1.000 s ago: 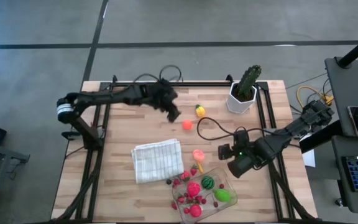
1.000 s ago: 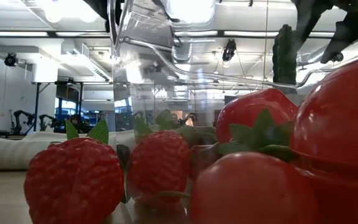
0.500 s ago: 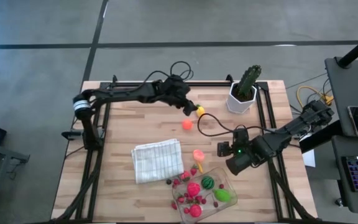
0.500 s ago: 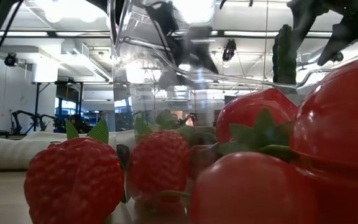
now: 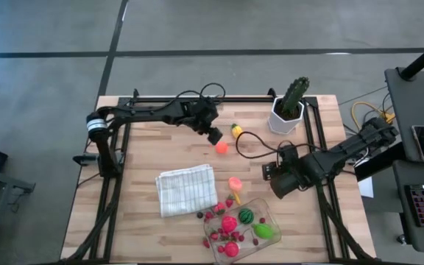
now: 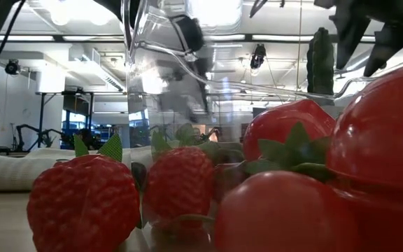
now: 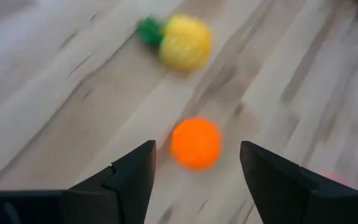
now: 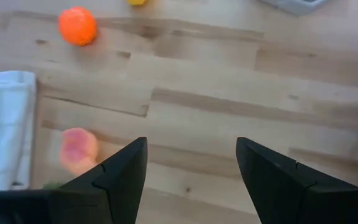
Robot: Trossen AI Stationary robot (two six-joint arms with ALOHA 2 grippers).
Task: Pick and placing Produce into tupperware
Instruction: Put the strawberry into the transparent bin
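Left arm lines up on the orange fruit

Near the frame's centre in the high view, the left gripper hangs just above the orange fruit, fingers half open so the ball sits between them, seemingly ready for a grab. A yellow fruit lies just beyond. The right gripper, also half open and empty, waits right of centre, near a pink fruit. The tupperware, at lower centre-right, already holds several pieces, beside the folded cloth.
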